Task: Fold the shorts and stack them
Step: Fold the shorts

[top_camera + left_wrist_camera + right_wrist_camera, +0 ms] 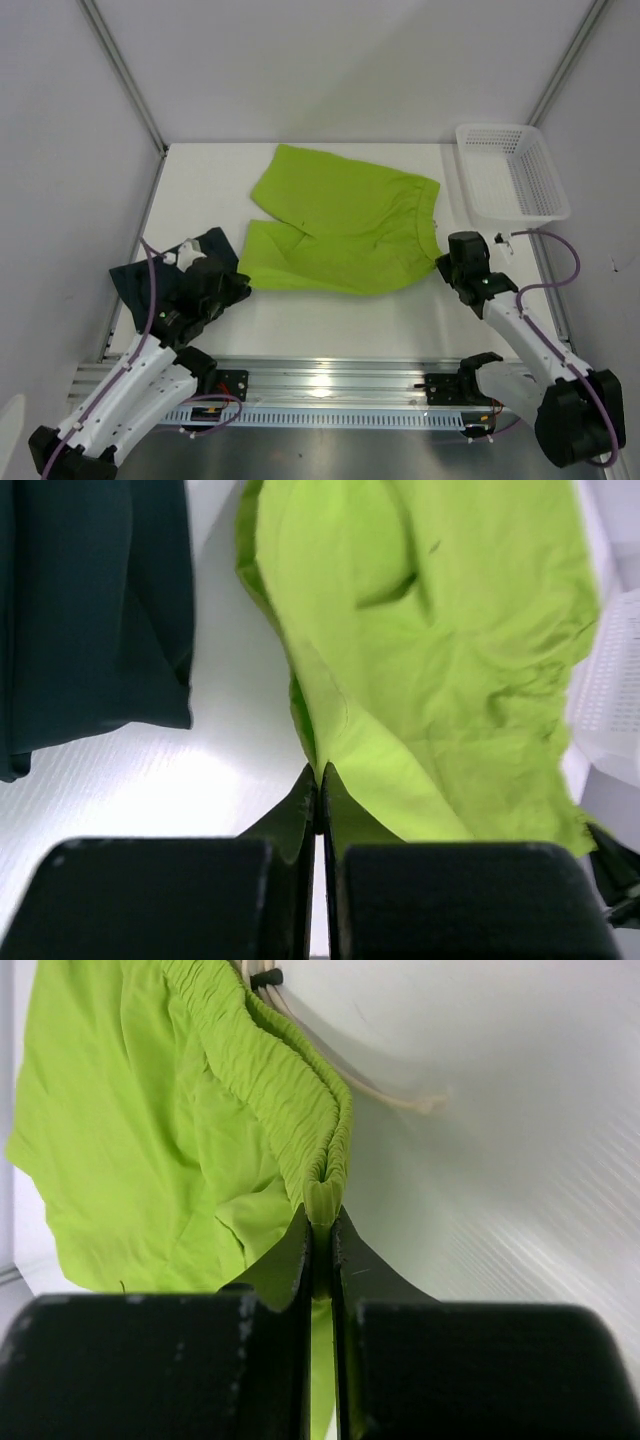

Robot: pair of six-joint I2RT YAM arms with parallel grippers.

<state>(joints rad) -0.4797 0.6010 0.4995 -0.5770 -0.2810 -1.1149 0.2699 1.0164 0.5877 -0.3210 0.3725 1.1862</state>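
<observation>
The lime green shorts [340, 225] are mid-table with their near edge lifted between my grippers, waistband to the right. My left gripper [238, 287] is at the near-left leg corner; in the left wrist view its jaws [320, 773] are shut, pinching the tip of the green fabric [430, 630]. My right gripper [447, 262] is at the near end of the waistband. The right wrist view shows it [322, 1222] shut on the gathered green waistband [270, 1080], with fabric between the fingers. The dark navy shorts [150, 275] lie folded at the left, partly hidden under the left arm, also seen in the left wrist view [90, 620].
A white mesh basket [512, 175] stands at the back right corner, its edge also visible [612, 690] beside the green shorts. A white drawstring [385, 1093] trails from the waistband onto the table. Grey walls close in on three sides.
</observation>
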